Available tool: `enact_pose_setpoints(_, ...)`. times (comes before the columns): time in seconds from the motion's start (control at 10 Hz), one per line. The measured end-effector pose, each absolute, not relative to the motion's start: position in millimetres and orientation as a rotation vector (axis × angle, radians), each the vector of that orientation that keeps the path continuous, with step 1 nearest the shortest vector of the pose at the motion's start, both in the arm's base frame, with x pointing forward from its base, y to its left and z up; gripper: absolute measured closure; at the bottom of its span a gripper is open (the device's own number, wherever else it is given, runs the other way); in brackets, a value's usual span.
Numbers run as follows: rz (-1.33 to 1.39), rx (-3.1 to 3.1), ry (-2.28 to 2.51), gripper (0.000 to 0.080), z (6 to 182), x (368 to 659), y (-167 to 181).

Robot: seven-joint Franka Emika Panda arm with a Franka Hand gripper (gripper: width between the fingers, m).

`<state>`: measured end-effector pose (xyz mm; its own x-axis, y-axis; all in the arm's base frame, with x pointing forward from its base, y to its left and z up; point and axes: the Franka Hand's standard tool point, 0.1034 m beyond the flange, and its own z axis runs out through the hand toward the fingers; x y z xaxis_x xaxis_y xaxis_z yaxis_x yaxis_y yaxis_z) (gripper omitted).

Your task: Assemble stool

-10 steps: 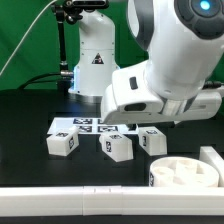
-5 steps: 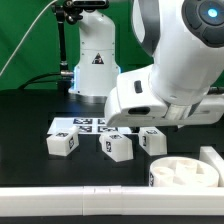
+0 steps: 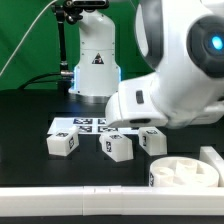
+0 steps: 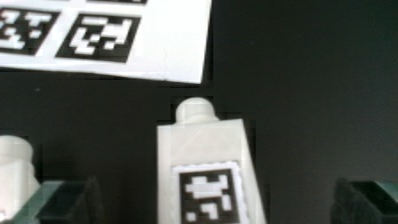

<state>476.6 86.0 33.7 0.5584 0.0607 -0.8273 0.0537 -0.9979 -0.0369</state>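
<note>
Surface (image 3: 25,125): black, green backdrop.
Fingers (image 4: 64,200): spread wide, flanking one leg (image 4: 205,165), not touching.
Seat (image 3: 185,173): exterior frame's lower right.
Nearby: marker board (image 3: 85,125), second leg (image 4: 15,170) alongside.
Blocking: white arm (image 3: 170,95) fills exterior frame's upper right, overhanging marker board's edge.

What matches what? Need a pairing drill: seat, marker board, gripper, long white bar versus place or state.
Things: 1 seat; 2 marker board; 3 gripper; 4 long white bar.
Descriptions: a open, a leg between its jaws in the wrist view; b along the exterior view's bottom edge; c round, exterior view's lower right; d flat, printed with tags.
Pairs: 1-c, 2-d, 3-a, 4-b.
</note>
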Motion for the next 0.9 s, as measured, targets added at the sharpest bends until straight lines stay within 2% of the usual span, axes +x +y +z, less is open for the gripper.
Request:
enact_pose_setpoints(0.4, 1.458, -2.76, -0.129, 0.0151, 31.3, 479.1, 86.8)
enact_pose_setpoints(0.9, 1.398, -2.779, -0.182, 0.0151, 16.5, 482.4, 96.5)
